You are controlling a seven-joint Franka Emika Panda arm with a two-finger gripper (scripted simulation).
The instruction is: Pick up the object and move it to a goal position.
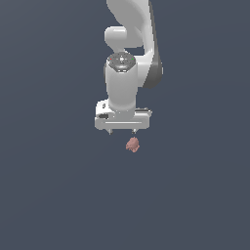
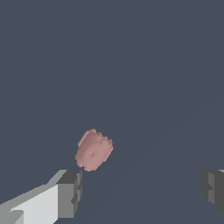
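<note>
Approach step | gripper (image 1: pixel 122 132) hangs with fingers spread wide, nothing held | pinkish-red object (image 1: pixel 132 144) lies apart at its 5 o'clock in the exterior view | next, likely: centre over it, descend, close.

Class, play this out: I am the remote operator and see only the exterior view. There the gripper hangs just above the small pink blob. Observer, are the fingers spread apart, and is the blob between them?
Observer: In the wrist view the gripper is open, its fingers wide apart.
Operator: Is the blob centred in that gap?
Observer: No. The pink blob lies near one finger, not midway, and beyond the tips.
Operator: Is anything touching it?
Observer: No, a strip of floor shows between blob and nearest finger.
</note>
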